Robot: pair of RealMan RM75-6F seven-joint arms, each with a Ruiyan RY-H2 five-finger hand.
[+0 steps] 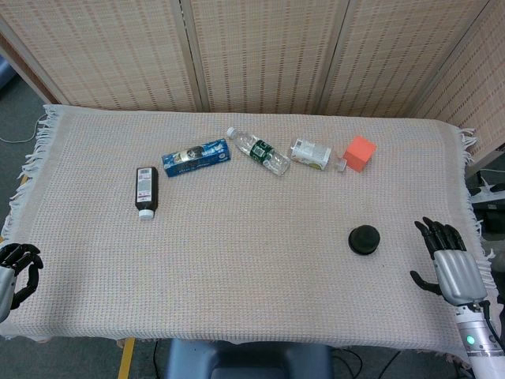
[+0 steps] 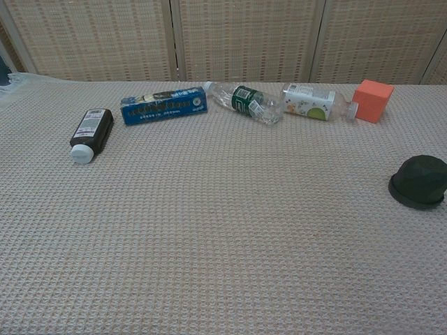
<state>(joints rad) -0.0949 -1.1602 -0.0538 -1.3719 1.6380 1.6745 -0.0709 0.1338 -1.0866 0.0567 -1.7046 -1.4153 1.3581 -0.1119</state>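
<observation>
Nothing is held yet — the black cap [image 1: 364, 239] lies untouched on the counter [image 1: 252, 300], well in from its right edge. The right hand [image 1: 451, 264] rests near the cap, on its right, fingers [image 1: 436, 234] spread wide and empty. Far left of the cap, the left hand [image 1: 17, 267] curls in on nothing. Beyond the cap lie an orange block [image 1: 359, 152] and bottles — all untouched.

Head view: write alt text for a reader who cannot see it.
Two robot hands rest empty at the near corners of a cloth-covered table, the left hand curled, the right hand open beside a black puck. Farther back lie a dark bottle, a blue box, a water bottle, a second clear bottle and an orange cube.
</observation>
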